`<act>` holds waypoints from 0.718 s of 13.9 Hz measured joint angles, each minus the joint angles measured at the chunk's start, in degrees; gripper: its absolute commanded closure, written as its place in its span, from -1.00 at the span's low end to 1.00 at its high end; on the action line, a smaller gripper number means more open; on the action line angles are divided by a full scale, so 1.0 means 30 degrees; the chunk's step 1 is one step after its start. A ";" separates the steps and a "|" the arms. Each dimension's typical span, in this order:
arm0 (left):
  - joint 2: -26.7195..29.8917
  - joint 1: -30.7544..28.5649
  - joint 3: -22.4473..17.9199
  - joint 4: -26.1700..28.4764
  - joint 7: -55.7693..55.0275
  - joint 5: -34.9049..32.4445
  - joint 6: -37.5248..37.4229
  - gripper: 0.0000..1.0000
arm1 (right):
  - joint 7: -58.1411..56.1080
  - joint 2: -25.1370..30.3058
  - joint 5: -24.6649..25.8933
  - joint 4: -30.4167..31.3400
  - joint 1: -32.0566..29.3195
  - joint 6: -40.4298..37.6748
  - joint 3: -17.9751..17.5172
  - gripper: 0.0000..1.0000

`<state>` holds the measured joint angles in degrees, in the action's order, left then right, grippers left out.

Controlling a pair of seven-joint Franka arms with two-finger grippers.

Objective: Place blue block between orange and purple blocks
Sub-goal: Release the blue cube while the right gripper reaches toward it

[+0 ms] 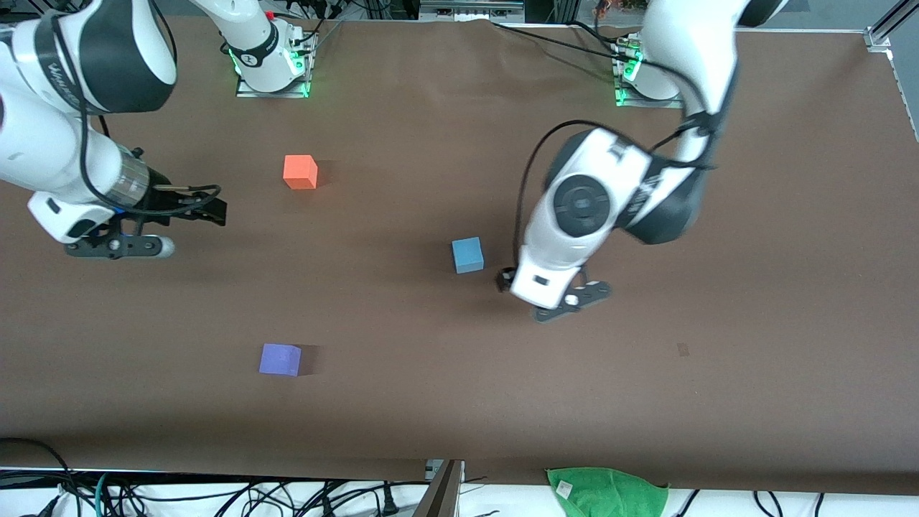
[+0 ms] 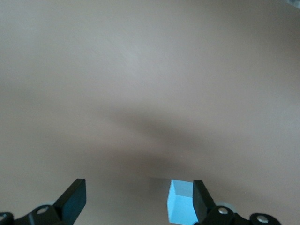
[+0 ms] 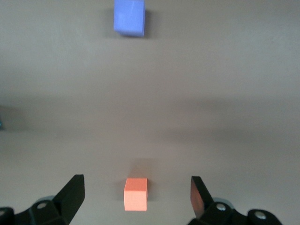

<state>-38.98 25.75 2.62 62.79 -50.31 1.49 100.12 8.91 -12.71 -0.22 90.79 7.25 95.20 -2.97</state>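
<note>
The blue block (image 1: 467, 255) sits mid-table. My left gripper (image 1: 506, 280) is open and raised beside it, toward the left arm's end. In the left wrist view the gripper (image 2: 138, 199) has wide jaws, and the blue block (image 2: 182, 208) shows just inside one finger (image 2: 202, 201). They do not touch. The orange block (image 1: 300, 171) lies farther from the camera, and the purple block (image 1: 280, 359) lies nearer. My right gripper (image 1: 212, 208) is open and empty toward the right arm's end. Its wrist view (image 3: 136, 197) shows the orange block (image 3: 136, 194) and the purple block (image 3: 129, 17).
The brown table (image 1: 646, 402) carries only the three blocks. A green cloth (image 1: 607, 492) hangs at the table's near edge. Cables lie along that edge. Both arm bases stand at the edge farthest from the camera.
</note>
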 measured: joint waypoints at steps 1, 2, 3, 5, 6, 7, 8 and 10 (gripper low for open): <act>0.0570 -0.0658 -0.0052 -0.0019 0.1088 0.0000 -0.0776 -1.00 | -0.0002 -0.0505 0.0000 -0.0016 0.0076 0.0057 0.0001 -1.00; 0.1078 -0.1443 -0.0076 -0.0025 0.2418 0.0000 -0.1534 -1.00 | -0.0033 -0.0959 -0.0002 -0.0060 0.0101 0.0159 0.0000 -1.00; 0.1532 -0.2313 -0.0083 -0.0032 0.3626 -0.0001 -0.2232 -1.00 | -0.0089 -0.1277 -0.0112 -0.0106 0.0144 0.0278 -0.0011 -1.00; 0.2495 -0.4117 -0.0081 -0.0010 0.5774 0.0001 -0.3587 -1.00 | -0.0104 -0.1555 -0.1299 -0.0204 0.0427 0.0666 -0.0086 -1.00; 0.3034 -0.4923 -0.0079 0.0049 0.7078 0.0005 -0.4175 -1.00 | -0.0104 -0.1699 -0.1998 -0.0207 0.0729 0.1125 -0.0131 -1.00; 0.3674 -0.5672 -0.0079 0.0245 0.8583 0.0005 -0.4686 -1.00 | -0.0065 -0.1985 -0.2495 -0.0204 0.1219 0.1800 -0.0183 -1.00; 0.4405 -0.6331 -0.0091 0.0656 0.9915 0.0004 -0.5000 -1.00 | 0.0277 -0.2446 -0.2813 -0.0198 0.1976 0.2865 -0.0225 -1.00; 0.6077 -0.7504 -0.0105 0.2007 1.2072 0.0003 -0.5265 -1.00 | 0.2633 -0.3844 -0.2879 -0.0188 0.4245 0.5704 -0.0287 -1.00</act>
<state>-20.75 3.23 2.31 68.81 -14.09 1.49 84.32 16.81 -24.25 -8.85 90.23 19.99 112.31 -3.83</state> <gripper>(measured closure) 0.000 0.000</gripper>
